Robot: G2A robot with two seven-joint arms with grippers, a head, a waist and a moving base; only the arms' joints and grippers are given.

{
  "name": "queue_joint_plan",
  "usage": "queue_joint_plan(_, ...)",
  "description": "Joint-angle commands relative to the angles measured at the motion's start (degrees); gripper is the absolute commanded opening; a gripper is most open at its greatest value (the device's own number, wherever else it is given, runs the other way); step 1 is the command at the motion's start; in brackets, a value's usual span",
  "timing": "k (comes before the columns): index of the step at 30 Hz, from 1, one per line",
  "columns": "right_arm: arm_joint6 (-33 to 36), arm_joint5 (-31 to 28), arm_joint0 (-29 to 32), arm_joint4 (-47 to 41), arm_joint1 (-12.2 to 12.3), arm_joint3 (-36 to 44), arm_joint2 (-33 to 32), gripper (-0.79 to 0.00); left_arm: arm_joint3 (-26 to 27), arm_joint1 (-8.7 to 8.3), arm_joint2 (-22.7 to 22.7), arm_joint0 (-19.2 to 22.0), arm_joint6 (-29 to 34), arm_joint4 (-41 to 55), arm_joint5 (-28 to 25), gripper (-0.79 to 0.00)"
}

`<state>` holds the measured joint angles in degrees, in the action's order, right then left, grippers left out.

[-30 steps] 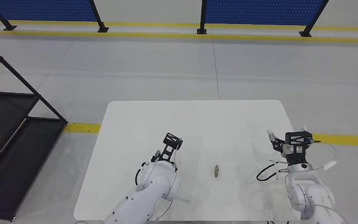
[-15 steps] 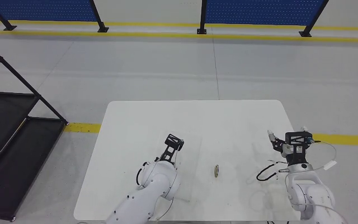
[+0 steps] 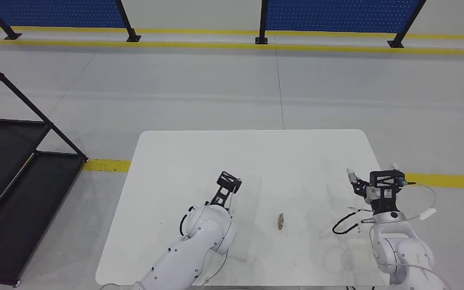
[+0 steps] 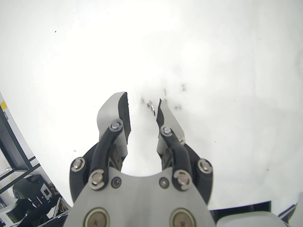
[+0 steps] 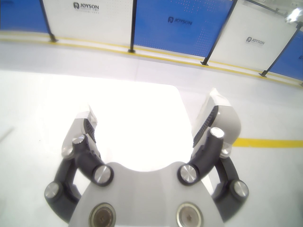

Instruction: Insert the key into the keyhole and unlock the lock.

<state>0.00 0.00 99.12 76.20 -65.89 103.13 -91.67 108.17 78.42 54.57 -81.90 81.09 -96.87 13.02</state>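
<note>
Small oblong brassy lock (image 3: 280,221) lies on smooth white table (image 3: 181,159).

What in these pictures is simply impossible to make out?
Top view: the small brown object on the table is too small to identify; no keyhole discernible.
Left wrist view: a tiny metal piece, too small and washed by glare to call a key.
Right wrist view: glare blanks the table.

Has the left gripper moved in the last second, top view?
Yes, slightly. The left gripper has edged sideways toward the small metal object, which lies where it did on the table.
</note>
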Motion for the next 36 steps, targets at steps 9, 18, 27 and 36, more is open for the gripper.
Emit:
queue_joint_plan(9,0.0,0.0,0.0,0.0,0.0,0.0,0.0,0.0,-1.1,0.72,-0.3,0.6,0.8,-0.3,-0.7,-0.591)
queue_joint_plan(18,0.0,0.0,0.0,0.0,0.0,0.0,0.0,0.0,-1.1,1.06,0.1,-0.2,1.2,-1.1,-1.8,-0.785)
queue_joint_plan(27,0.0,0.0,0.0,0.0,0.0,0.0,0.0,0.0,1.7,1.15,1.5,-2.3,-0.1,-1.0,-2.8,-0.785)
queue_joint_plan(36,0.0,0.0,0.0,0.0,0.0,0.0,0.0,0.0,4.4,1.12,6.0,-4.1,-3.4,5.8,-3.5,-0.785)
